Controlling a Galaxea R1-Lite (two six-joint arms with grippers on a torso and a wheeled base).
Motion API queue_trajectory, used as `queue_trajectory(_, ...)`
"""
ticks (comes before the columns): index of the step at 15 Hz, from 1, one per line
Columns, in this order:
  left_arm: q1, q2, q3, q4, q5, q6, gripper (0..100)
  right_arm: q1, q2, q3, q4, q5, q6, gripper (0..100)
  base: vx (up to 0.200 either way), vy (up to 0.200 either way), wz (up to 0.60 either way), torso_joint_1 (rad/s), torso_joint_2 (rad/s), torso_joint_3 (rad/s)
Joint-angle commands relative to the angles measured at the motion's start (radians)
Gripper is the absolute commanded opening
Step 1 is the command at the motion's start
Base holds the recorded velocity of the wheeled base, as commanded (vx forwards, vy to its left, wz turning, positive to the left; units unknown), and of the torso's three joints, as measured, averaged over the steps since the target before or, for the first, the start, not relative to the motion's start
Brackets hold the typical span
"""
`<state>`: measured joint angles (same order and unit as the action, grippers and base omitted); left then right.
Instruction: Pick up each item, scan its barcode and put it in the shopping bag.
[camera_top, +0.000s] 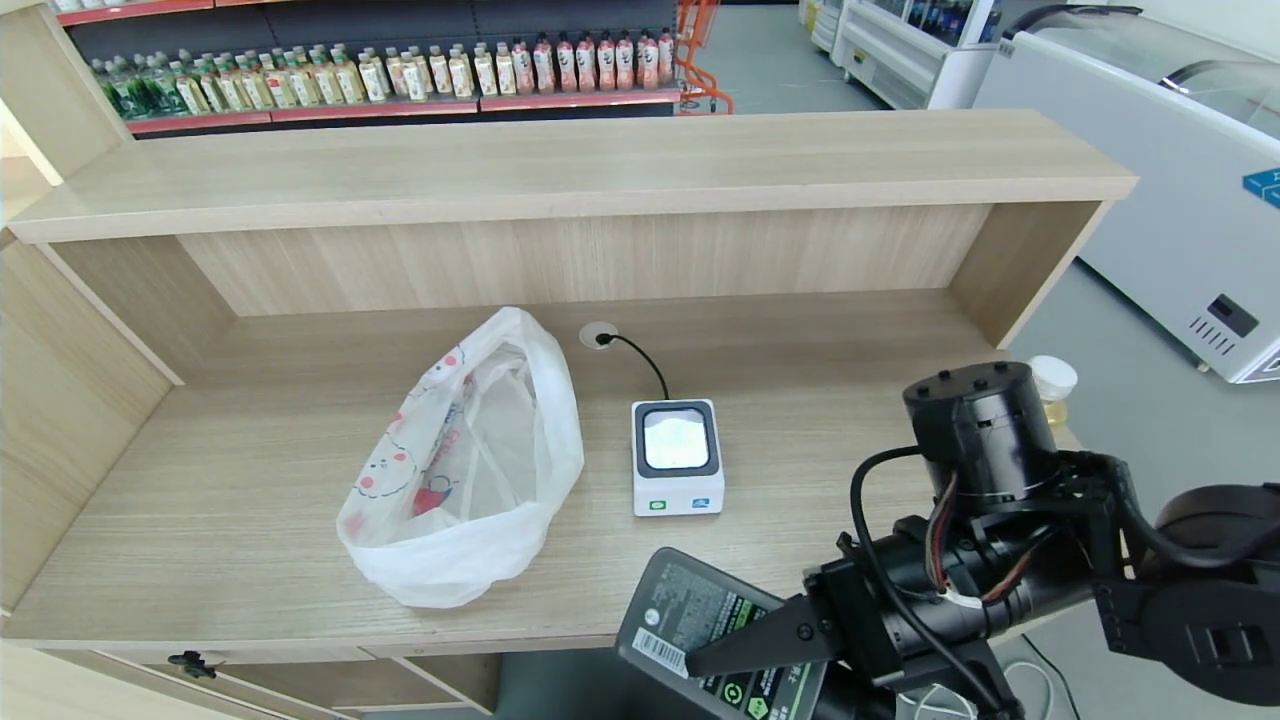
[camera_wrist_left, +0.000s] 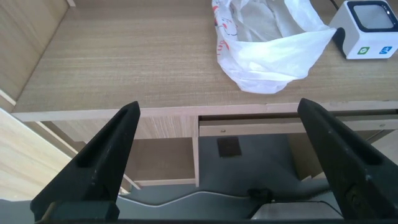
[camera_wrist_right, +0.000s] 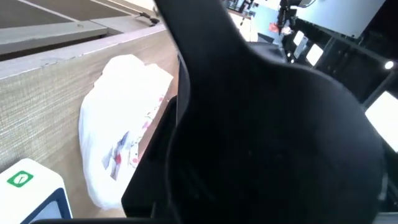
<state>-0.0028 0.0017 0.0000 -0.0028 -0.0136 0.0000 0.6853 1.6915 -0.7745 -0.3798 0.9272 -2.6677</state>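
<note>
Right tool pinching dark packet, barcode face up, just off the worktop's near edge; scanner lies straight ahead, window up, shopping bag just beside it, leftward.

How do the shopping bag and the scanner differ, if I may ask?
The shopping bag is soft white plastic with cartoon prints, slumped open; the scanner is a rigid white box with a dark-framed window facing up. The bag is larger; only the scanner has a cable. Both rest on the wooden counter.
</note>
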Motion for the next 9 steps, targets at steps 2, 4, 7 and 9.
queue_trajectory(2, 0.0, 0.0, 0.0, 0.0, 0.0, 0.0, 100, -0.004, 0.037, -0.005, -0.001, 0.005, -0.008, 0, 0.0, 0.0, 0.0, 0.0, 0.0, 0.0)
queue_trajectory(4, 0.0, 0.0, 0.0, 0.0, 0.0, 0.0, 100, -0.004, 0.047, -0.009, -0.03, 0.036, -0.031, 0, 0.0, 0.0, 0.0, 0.0, 0.0, 0.0)
queue_trajectory(7, 0.0, 0.0, 0.0, 0.0, 0.0, 0.0, 100, -0.004, 0.05, -0.006, -0.11, 0.071, -0.046, 0, 0.0, 0.0, 0.0, 0.0, 0.0, 0.0)
queue_trajectory(9, 0.0, 0.0, 0.0, 0.0, 0.0, 0.0, 100, -0.007, 0.059, -0.009, -0.143, 0.105, -0.061, 0, 0.0, 0.0, 0.0, 0.0, 0.0, 0.0)
